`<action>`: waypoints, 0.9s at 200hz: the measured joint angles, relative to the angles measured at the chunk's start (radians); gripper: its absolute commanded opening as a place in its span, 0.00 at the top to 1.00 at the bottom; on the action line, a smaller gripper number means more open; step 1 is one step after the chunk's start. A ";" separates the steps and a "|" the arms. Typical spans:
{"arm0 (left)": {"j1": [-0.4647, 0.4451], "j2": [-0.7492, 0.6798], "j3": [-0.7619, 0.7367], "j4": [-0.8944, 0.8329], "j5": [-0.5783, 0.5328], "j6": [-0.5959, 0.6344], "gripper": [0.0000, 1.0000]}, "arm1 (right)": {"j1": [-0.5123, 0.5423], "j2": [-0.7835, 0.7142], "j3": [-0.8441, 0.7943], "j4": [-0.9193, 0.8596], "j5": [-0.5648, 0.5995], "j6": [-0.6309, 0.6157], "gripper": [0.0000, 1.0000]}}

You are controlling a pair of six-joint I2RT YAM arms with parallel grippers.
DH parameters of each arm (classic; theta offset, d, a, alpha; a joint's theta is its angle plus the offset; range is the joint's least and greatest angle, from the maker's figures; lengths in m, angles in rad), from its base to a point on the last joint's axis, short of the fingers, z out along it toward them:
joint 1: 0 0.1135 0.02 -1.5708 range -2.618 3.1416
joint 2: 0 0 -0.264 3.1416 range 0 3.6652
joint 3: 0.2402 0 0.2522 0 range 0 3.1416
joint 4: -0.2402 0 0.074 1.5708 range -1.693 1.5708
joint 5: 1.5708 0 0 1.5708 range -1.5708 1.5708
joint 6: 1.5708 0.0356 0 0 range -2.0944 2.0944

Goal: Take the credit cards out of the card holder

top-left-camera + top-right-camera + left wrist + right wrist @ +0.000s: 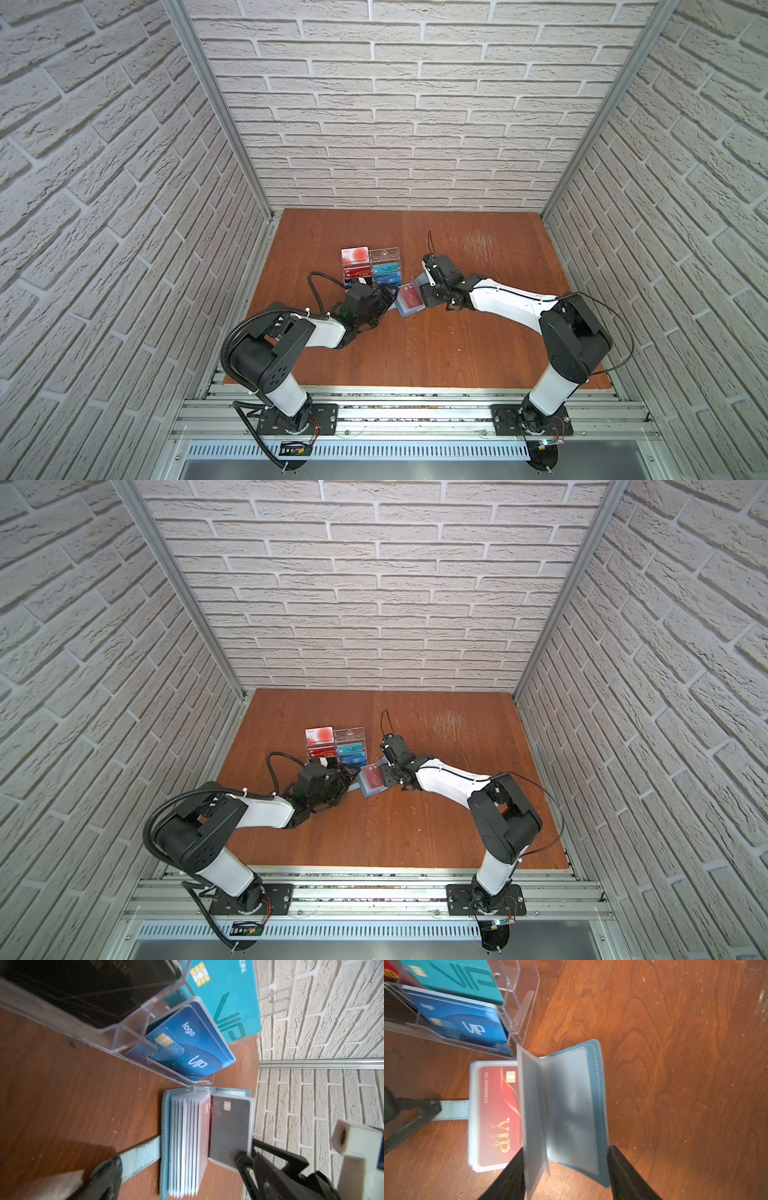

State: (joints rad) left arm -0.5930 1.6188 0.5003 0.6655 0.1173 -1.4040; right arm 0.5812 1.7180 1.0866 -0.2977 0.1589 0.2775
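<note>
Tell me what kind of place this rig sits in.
Likely a lab robot cell: white brick-pattern wall panels in aluminium framing, two black-and-white arms bolted to an aluminium rail base, a brown wooden tabletop.

Slate-blue card holder (598, 1084); red credit card (498, 1109) (gold lettering); reddish-brown wood-grain table (675, 1064).

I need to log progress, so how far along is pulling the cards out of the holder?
Done: the card holder lies open. In hand: the left gripper pins its strap while the right gripper's jaws bracket a raised sleeve and the cover. Left: the red card and a grey card sit in their sleeves, not yet pulled out.
</note>
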 measured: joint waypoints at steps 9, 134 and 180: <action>0.000 0.000 0.003 -0.005 0.001 0.005 0.02 | -0.008 0.000 -0.002 0.000 -0.004 0.002 0.38; 0.002 -0.007 0.011 -0.034 0.003 0.043 0.02 | -0.040 0.000 -0.013 0.010 -0.115 0.011 0.47; 0.003 -0.046 0.013 -0.110 -0.004 0.104 0.02 | -0.074 0.000 -0.017 0.014 -0.155 0.038 0.48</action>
State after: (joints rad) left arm -0.5903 1.5730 0.5133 0.5552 0.1131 -1.2999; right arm 0.5068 1.7184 1.0695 -0.2840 0.0040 0.3153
